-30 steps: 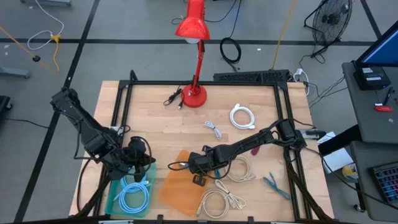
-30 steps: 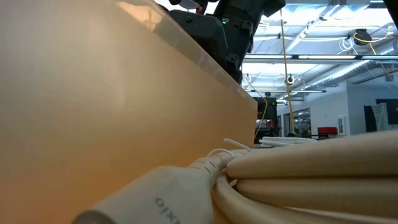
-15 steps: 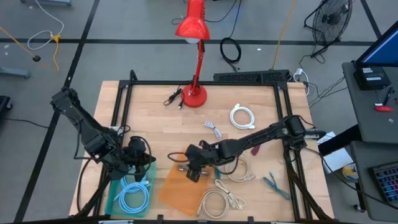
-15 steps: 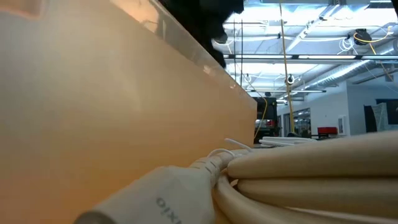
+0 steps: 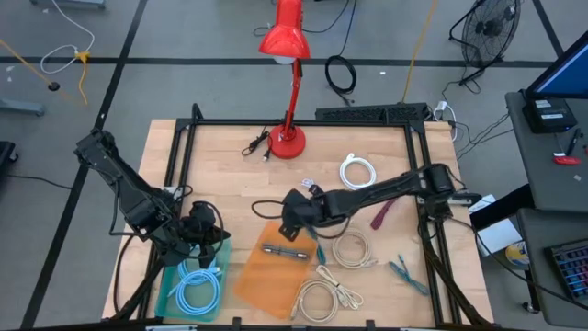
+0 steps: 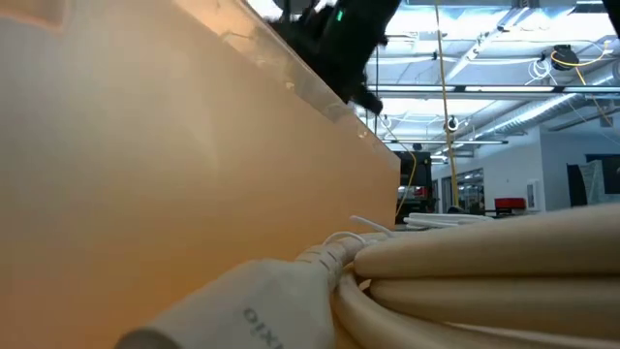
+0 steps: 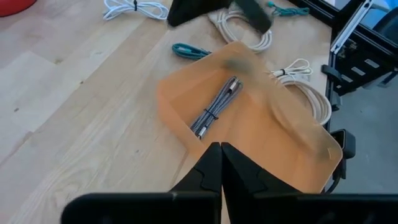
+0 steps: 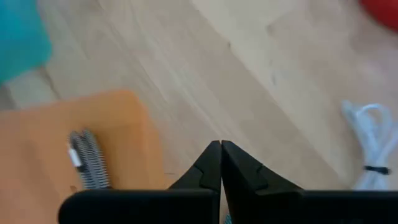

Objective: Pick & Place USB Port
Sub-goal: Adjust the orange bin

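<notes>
Colours as I find them:
- Counter (image 5: 230,161): pale blond wood with faint grain, framed in black.
- Tray (image 5: 266,285): translucent orange.
- Bundled cable (image 5: 286,252) in that tray: braided grey and silver, dark ties around it.
- Bin (image 5: 167,292): clear teal, holding a light blue coil (image 5: 197,288).
- Lamp (image 5: 287,55): glossy red from shade to base.
- Coil (image 5: 358,172) near the lamp: white.
- Coils (image 5: 352,249) beside the orange tray: cream.
- Small cable (image 5: 404,270) near my right arm's base: teal.
- My left hand (image 7: 221,163) and my right hand (image 8: 220,158): matte black.
</notes>
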`<state>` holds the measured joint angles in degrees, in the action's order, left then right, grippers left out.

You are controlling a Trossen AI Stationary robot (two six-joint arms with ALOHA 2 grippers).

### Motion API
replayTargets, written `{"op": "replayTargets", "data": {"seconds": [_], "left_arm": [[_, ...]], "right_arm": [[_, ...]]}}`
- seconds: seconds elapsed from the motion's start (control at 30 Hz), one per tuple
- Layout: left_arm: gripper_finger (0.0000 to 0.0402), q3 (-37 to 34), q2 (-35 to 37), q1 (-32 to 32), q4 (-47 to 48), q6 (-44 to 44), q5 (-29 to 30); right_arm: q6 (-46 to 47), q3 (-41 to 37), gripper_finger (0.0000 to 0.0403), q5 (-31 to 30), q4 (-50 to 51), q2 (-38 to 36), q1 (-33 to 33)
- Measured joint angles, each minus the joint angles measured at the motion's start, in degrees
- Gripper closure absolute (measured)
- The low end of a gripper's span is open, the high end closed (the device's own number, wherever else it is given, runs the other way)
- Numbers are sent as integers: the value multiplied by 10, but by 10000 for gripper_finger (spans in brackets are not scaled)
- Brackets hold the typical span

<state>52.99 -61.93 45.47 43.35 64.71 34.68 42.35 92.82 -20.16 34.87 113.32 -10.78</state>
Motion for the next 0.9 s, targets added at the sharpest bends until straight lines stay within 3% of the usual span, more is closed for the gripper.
{"op": "replayTargets", "data": {"seconds": [0.43,0.9], "left_arm": [[391,0,0,4,1,10,-6],[398,0,0,4,1,4,-2]], "right_arm": [[-10,1,403,128,-99,68,16],[-35,0,403,175,-204,86,6]]}}
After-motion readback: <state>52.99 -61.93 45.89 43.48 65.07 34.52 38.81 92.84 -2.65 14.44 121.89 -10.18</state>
